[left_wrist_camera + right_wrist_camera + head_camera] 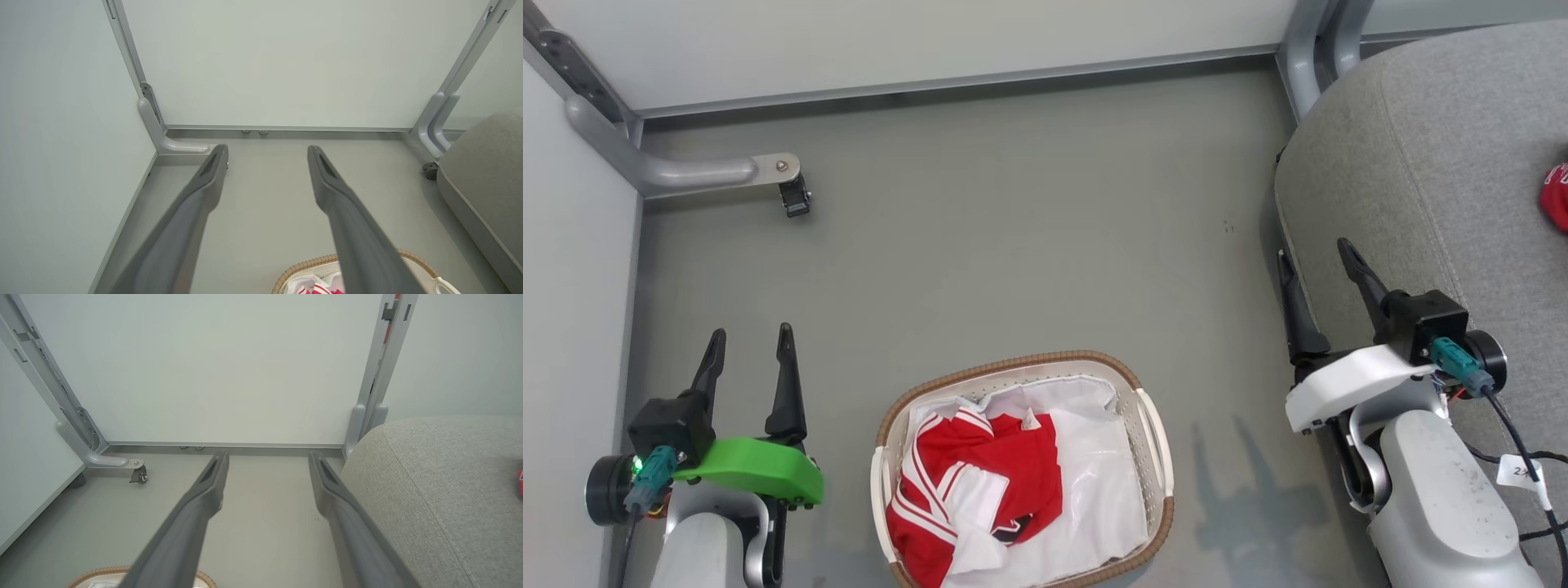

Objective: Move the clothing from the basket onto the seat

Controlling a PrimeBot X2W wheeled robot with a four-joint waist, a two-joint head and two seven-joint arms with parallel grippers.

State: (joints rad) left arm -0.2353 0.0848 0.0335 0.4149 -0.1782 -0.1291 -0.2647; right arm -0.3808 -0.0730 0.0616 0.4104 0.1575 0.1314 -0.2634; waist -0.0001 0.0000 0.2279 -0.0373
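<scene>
Both arms are moving either side of the basket (1013, 363) on the floor, left gripper (751, 331) and right gripper (1313, 251) with jaws spread wide and empty, I'd guess so either can dive in next. The clothing (1005, 465) is a red-and-white heap in the basket's left half, plus a red scrap (1556, 196) at the right edge of the seat (1421, 163), so probably one piece is over already. Head view gives the whole pile, the left wrist view catches a sliver of it past the rim, and the right wrist view gets the seat's seam up close.
</scene>
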